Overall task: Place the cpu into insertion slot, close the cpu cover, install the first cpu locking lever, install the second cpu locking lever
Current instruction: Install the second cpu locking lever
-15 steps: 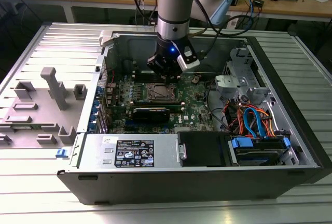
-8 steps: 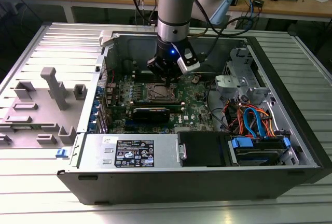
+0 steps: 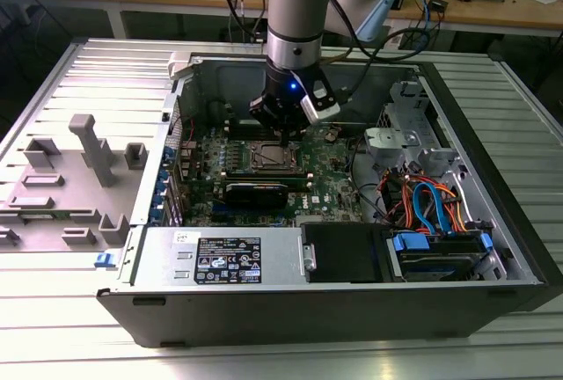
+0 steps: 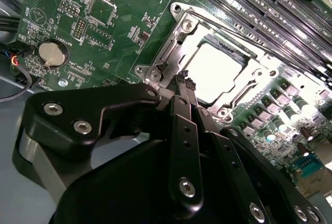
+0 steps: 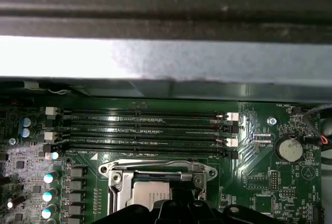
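Exterior view: I see the open computer case (image 3: 493,222) holding the green board (image 3: 330,188); my gripper (image 3: 283,127) hangs just above the socket (image 3: 268,157); cables (image 3: 431,204) bundle toward the exterior view's right. Second wrist view: chip (image 4: 212,73) lies in the socket (image 4: 181,27), cover frame (image 4: 249,85) down around it; gripper (image 4: 187,85) fingers pinched together at the frame's edge, grasping nothing I can make out. First wrist view: chip (image 5: 150,195) seated inside the frame (image 5: 155,168), memory slots (image 5: 145,130) beside it.

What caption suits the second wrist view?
Tool poised at the edge of the cpu cover, closed over the seated cpu.
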